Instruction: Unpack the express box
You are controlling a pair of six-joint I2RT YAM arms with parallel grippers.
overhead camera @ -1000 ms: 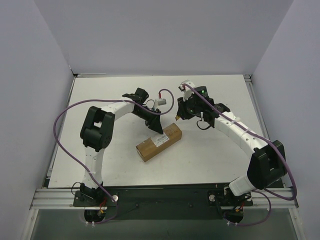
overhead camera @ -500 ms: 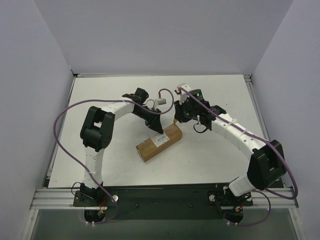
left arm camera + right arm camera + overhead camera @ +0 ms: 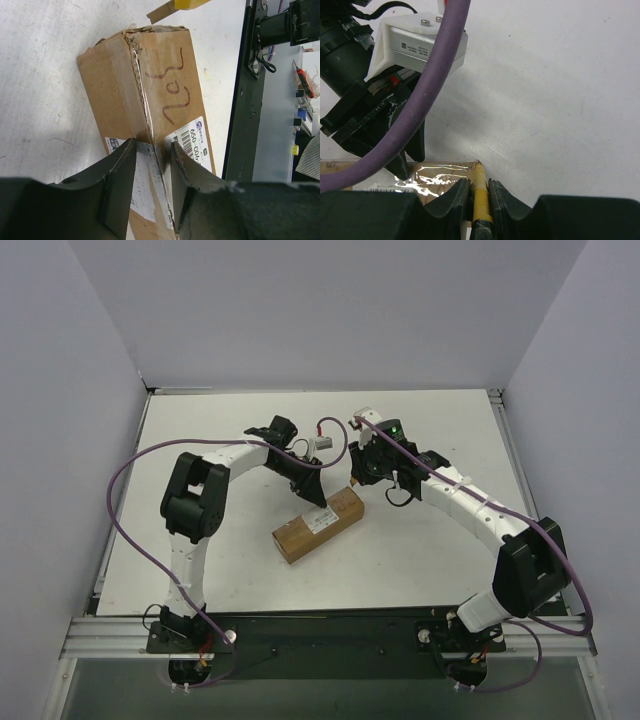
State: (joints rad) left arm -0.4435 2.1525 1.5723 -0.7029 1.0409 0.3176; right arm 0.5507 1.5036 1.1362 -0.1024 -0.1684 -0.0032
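Observation:
The express box point(image 3: 318, 524) is a brown carton with white labels lying slantwise mid-table. My left gripper point(image 3: 314, 494) is over its far half. In the left wrist view its fingers point(image 3: 125, 170) stand partly apart and rest on the express box point(image 3: 160, 85), one on each side of the taped top seam, gripping nothing. My right gripper point(image 3: 356, 480) is at the box's far end, shut on a yellow utility knife point(image 3: 481, 200). The knife's tip is just short of the end corner of the express box point(image 3: 440, 175). The knife point(image 3: 187, 4) also shows beyond the box's far end in the left wrist view.
The white table point(image 3: 430, 540) is walled on three sides. A black frame point(image 3: 245, 100) runs along its near edge. A purple cable point(image 3: 427, 85) hangs across the right wrist view, and the left gripper's body point(image 3: 375, 115) stands close beside the knife.
My right gripper has come down slightly with the knife, keeping its tip near the box's far end. The left gripper and the box have stayed put.

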